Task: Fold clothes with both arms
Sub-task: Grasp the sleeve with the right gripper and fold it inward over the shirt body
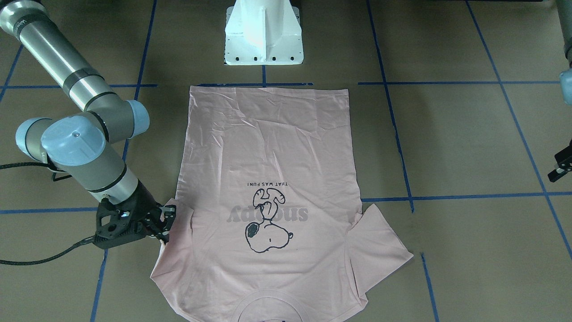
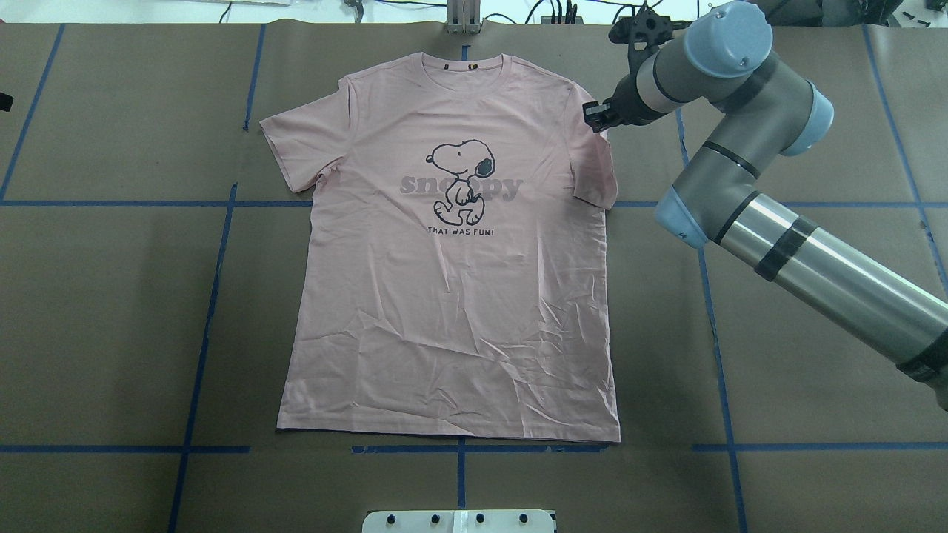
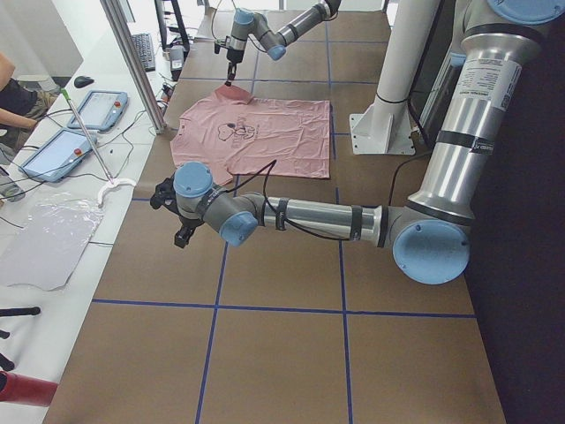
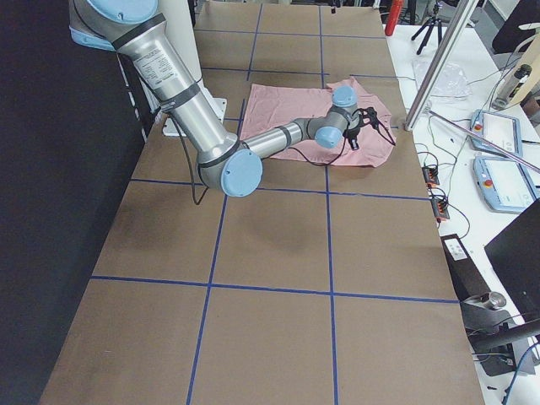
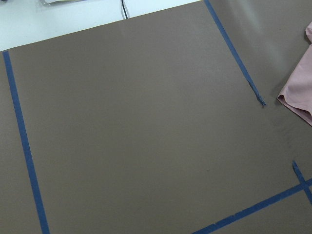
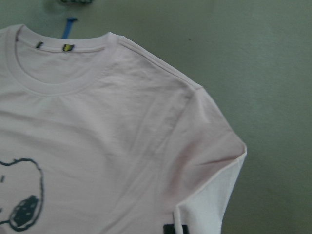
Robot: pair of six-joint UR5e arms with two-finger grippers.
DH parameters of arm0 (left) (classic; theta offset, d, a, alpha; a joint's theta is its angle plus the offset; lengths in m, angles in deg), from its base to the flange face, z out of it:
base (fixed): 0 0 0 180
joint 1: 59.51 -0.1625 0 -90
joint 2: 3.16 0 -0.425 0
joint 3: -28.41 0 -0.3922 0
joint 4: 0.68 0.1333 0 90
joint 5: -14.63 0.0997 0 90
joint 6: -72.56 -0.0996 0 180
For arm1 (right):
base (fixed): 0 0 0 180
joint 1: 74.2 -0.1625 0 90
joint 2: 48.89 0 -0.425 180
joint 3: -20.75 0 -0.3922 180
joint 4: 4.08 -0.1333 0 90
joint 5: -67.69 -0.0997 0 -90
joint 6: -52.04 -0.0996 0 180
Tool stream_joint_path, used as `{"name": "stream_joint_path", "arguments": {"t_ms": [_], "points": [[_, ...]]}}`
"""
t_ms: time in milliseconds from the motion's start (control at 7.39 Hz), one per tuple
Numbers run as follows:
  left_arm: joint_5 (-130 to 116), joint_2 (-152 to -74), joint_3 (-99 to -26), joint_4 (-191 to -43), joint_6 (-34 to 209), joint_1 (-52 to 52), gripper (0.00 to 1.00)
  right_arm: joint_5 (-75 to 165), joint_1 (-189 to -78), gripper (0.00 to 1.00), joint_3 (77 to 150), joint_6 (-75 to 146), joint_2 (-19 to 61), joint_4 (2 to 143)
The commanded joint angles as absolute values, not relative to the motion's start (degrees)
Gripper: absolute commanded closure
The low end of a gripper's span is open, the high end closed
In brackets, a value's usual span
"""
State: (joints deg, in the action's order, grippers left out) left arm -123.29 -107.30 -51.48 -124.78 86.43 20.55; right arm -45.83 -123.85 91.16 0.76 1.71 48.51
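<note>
At one shoulder of the pale pink short-sleeved T-shirt [image 2: 452,311], on the robot's right side, the black two-finger right gripper [image 1: 166,223] sits low, just where the sleeve starts. Its fingers are dark and small in every view, but they are closed, pinching the cloth. The short sleeve [image 2: 592,170] under it points down along the shirt's side and has a soft crease. A small black fingertip [image 6: 175,229] shows on that sleeve.

Behind the gripper, the silver-grey right arm [image 2: 815,274] with light blue caps bends back across the table.

The shirt lies flat and face up in the middle of the brown paper-covered table [image 2: 111,296], with its round collar [image 6: 58,83] on the far side from the robot. On its front are a black-line Snoopy drawing [image 2: 463,181] and big grey letters [image 2: 511,189]. The lower half has many little wrinkles. Blue tape lines [image 2: 215,296] cross the table around it.

Far off to the robot's left, the black left gripper [image 3: 183,231] hangs over bare table, well apart from the shirt. I cannot tell how its fingers stand. The silver-grey left arm [image 3: 309,216] reaches out low behind it. A white metal stand [image 1: 263,33] sits just past the shirt's bottom hem.
</note>
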Motion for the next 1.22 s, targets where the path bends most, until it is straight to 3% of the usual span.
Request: {"name": "stream_joint_path", "arguments": {"t_ms": [0, 271, 406, 677, 1083], "points": [[-123.3, -107.2, -51.5, -124.9, 86.2, 20.6, 0.00, -45.1, -121.7, 1.00, 87.3, -2.5, -5.3, 48.7], [-123.3, -107.0, -51.5, -125.0, 86.2, 20.6, 0.00, -42.1, -120.5, 1.00, 79.6, -2.5, -10.7, 48.7], [-123.3, -106.8, -51.6, -125.7, 86.5, 20.6, 0.00, -40.7, -119.8, 1.00, 79.2, -2.5, -10.7, 48.7], [-123.3, -106.9, -51.6, -125.7, 86.9, 20.6, 0.00, -39.3, -118.6, 0.01, 79.4, -2.5, -10.6, 48.4], [-120.6, -110.4, -51.7, -125.6, 93.9, 18.6, 0.00, -45.7, -118.4, 0.00, 85.2, -12.2, -8.6, 51.6]]}}
